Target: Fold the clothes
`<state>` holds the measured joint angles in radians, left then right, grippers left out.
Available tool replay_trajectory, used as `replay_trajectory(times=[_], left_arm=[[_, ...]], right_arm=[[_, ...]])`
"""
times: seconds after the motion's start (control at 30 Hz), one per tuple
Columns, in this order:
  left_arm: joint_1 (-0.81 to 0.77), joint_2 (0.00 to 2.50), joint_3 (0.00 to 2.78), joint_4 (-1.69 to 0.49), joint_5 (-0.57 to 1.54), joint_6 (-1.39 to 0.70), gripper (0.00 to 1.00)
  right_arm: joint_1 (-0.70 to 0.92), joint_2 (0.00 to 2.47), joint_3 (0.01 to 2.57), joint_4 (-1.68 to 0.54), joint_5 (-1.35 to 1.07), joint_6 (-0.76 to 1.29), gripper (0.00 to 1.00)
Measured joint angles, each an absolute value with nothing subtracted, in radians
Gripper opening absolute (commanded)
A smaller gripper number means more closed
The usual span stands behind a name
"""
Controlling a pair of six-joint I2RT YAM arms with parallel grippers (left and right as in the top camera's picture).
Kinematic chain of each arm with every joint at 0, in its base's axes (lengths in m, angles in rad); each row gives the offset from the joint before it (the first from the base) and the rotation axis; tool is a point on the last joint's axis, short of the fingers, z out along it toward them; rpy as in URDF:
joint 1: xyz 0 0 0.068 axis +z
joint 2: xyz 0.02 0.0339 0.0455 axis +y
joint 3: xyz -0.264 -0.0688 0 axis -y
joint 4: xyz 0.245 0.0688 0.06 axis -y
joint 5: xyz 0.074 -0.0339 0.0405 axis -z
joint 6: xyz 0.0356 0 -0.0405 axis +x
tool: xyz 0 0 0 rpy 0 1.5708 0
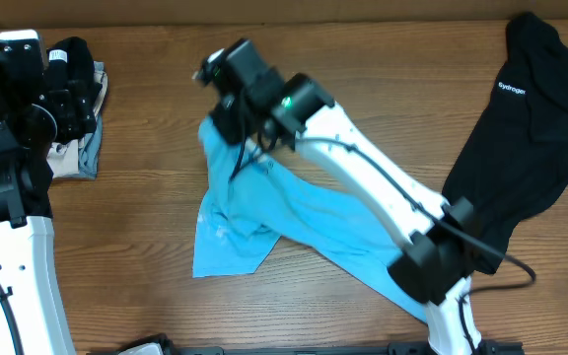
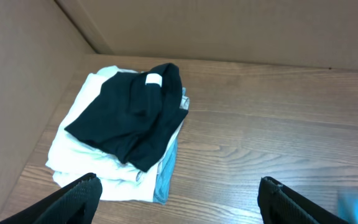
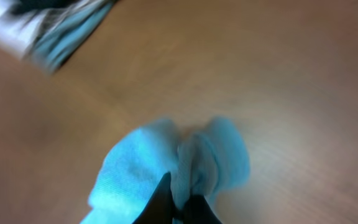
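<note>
While a stack of folded garments, black piece on top [image 2: 126, 121], sits in the far-left corner of the wooden desk [image 1: 146, 227], two pieces lie unfolded.
Right pincer [image 3: 178, 202] clamped on a bunched edge of the light sky-blue T-shirt [image 1: 264, 222], crumpled mid-desk. Left pincer [image 2: 179, 193] spread wide, empty, above the stack. Black top with small white logo [image 1: 526, 128] rumpled at right edge, well apart. Judged: blue shirt's fold barely begun; black top to follow.

Wooden table [image 1: 146, 217]; brown cardboard wall [image 2: 229, 25] along far edge.
</note>
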<state>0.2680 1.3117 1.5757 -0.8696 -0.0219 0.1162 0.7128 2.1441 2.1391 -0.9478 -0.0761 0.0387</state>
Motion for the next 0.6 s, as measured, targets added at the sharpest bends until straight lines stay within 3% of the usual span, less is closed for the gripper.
replay_trajectory(times=[0.03,0.1,0.13,0.17,0.27,0.43,0.6], left_arm=[[0.268,1.313,1.576,-0.869,-0.024,0.116,0.84],[0.268,1.317,1.576,-0.87,-0.023,0.116,0.85],[0.268,1.321,1.576,-0.873,-0.022,0.116,0.86],[0.268,1.327,1.576,-0.881,-0.019,0.116,0.86],[0.268,1.35,1.577,-0.924,0.0,0.116,0.83],[0.268,1.402,1.577,-1.034,0.072,0.122,0.73],[0.227,1.455,1.577,-1.139,0.218,0.193,0.77]], right_arm=[[0.679,2.172,2.138,-0.884,-0.072,0.038,0.2],[0.61,2.211,2.135,-0.762,-0.07,0.032,0.73],[0.579,2.222,2.134,-0.722,-0.07,0.032,0.91],[0.537,2.228,2.134,-0.689,-0.075,0.034,1.0],[0.451,2.226,2.152,-0.705,-0.095,0.043,1.0],[0.37,2.186,2.221,-0.996,-0.161,0.072,1.0],[0.348,2.052,2.246,-1.286,-0.213,0.07,1.0]])
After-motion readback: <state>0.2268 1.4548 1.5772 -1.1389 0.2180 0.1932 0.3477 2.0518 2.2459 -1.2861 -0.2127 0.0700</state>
